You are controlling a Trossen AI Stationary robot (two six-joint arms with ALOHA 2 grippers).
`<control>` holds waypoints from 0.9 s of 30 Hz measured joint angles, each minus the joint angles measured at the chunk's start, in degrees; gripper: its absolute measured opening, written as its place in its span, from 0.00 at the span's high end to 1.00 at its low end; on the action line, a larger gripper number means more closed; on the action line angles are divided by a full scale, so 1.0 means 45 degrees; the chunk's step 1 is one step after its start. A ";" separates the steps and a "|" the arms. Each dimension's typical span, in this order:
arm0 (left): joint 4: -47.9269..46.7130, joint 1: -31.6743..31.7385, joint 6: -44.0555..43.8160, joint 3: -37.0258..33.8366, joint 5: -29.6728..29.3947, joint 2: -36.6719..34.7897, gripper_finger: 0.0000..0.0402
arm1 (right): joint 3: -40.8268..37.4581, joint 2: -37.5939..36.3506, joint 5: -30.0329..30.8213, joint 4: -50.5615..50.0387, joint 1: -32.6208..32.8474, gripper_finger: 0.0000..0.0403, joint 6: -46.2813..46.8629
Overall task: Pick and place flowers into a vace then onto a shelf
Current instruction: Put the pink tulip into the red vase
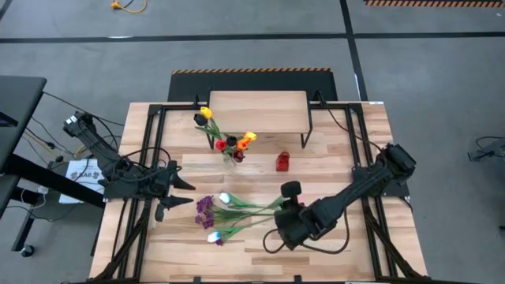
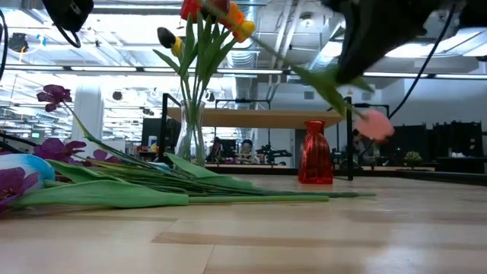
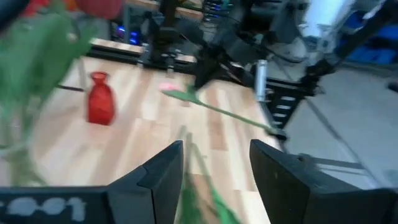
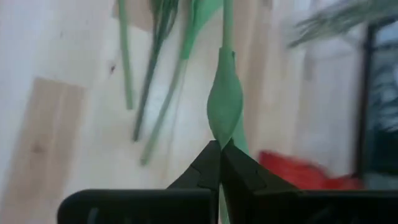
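Pale wooden planks make up the surface [image 1: 331, 162], and everything is placed here against the small red vase [image 1: 283, 162] standing near its middle. Nearest the front edge, a loose bunch of flowers [image 1: 229, 211] lies flat, purple sprigs and a white head pointing away from the red vase's side, stems fanning toward the right gripper [image 1: 286, 207]. That gripper sits in front of the red vase with its jaws closed on a green stem and leaf [image 4: 225, 106]; in the low view this pink-headed tulip [image 2: 373, 124] hangs lifted above the boards. Off to the far side of the loose bunch, the left gripper [image 1: 188, 193] waits with jaws apart, empty. Just beside the red vase stands a clear glass vase [image 2: 192, 135] holding yellow, orange and red tulips. Behind both rises the shelf [image 1: 257, 112], its light top bare.
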 joint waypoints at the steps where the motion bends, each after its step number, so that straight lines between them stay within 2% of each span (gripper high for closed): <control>1: 0.0159 -0.0003 -0.0174 0.0000 0.0206 0.0086 0.56 | 0.0351 0.0188 0.0197 -0.0326 0.0053 1.00 -0.0439; 6: 0.1244 -0.0075 -0.0736 0.0005 0.0937 0.0953 0.56 | 0.2603 0.1973 0.0667 -0.3041 0.0210 1.00 -0.2190; 12: 0.3371 -0.0493 -0.0802 -0.0002 0.1735 0.2560 0.56 | 0.6050 0.5107 0.1327 -0.7954 0.0034 1.00 -0.2239; 16: 0.4539 -0.0777 -0.0844 0.0000 0.1804 0.3508 0.56 | 0.7619 0.6177 0.2133 -0.7878 0.0271 1.00 -0.3546; 18: 0.4934 -0.0801 -0.1159 0.0005 0.1775 0.3907 0.56 | 0.8606 0.6646 0.3286 -0.7874 0.0376 1.00 -0.3978; 22: 0.5623 -0.0797 -0.1645 0.0007 0.1574 0.4740 0.56 | 0.9254 0.6722 0.5272 -0.7181 0.0649 1.00 -0.5221; 27: 0.6571 -0.0797 -0.2218 -0.0002 0.1068 0.5753 0.56 | 1.0035 0.6716 0.8537 -0.7729 0.0826 1.00 -0.6121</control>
